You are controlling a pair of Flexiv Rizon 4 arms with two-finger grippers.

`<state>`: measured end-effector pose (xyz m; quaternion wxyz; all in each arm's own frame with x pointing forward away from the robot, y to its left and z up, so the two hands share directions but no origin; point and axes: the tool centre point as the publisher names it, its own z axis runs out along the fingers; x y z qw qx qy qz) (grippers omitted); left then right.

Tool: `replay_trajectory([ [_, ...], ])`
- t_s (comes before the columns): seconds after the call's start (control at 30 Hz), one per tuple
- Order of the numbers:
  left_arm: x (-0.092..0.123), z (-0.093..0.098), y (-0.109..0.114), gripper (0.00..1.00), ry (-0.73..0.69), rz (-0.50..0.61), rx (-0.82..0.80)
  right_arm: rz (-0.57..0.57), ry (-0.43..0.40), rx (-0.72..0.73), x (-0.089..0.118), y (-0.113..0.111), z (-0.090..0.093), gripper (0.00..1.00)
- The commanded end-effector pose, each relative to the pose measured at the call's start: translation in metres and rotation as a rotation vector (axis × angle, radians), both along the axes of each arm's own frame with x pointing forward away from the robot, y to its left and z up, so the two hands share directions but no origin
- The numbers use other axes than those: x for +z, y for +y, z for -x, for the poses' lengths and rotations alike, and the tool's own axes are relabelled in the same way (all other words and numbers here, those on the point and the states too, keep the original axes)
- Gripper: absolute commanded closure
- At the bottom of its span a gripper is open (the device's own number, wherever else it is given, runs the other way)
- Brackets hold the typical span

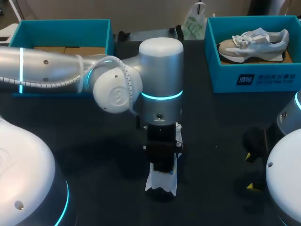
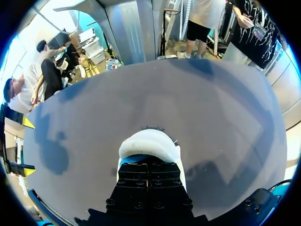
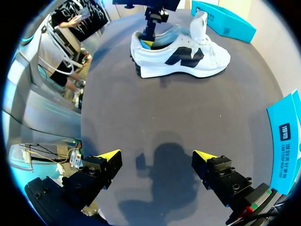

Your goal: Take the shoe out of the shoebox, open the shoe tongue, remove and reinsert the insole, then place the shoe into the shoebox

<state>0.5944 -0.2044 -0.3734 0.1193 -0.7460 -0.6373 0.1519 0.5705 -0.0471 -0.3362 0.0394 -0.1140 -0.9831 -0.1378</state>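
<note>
My left tool point(image 3: 148, 42) is down inside the white shoe point(image 3: 188, 59) on the desk point(image 3: 155, 108); can't tell its grip. My right tool point(image 3: 157, 157) gapes wide, empty.

A robotics lab: silver robot arms point(image 1: 160, 75) over a dark table point(image 1: 94, 150) with teal shoeboxes point(image 1: 263, 77).

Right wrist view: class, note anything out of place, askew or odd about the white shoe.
The white shoe stands upright on the table, outside the shoebox, its tongue pulled straight up while the left end effector reaches into its opening. Nothing looks spilled or damaged.
</note>
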Motion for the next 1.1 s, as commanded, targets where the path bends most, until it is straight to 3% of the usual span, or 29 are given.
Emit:
replay_trajectory([
  [0.03,-0.014,0.001,0.001,1.00,0.001,-0.004,0.005,-0.002,-0.003,0.001,0.001,-0.001,0.002,0.00],
  [0.33,-0.035,-0.010,0.004,1.00,-0.078,0.003,0.014,-0.002,-0.003,0.001,0.001,-0.001,0.002,0.00],
  [0.63,-0.037,-0.033,-0.006,1.00,-0.196,0.021,0.029,-0.002,-0.003,0.001,0.001,-0.001,0.002,0.00],
  [0.87,-0.025,-0.059,-0.014,1.00,-0.294,0.027,0.067,-0.002,-0.003,0.001,0.001,-0.001,0.002,0.00],
  [1.1,0.017,-0.048,-0.007,1.00,-0.203,0.033,0.051,-0.002,-0.003,0.001,0.001,-0.001,0.002,0.00],
])
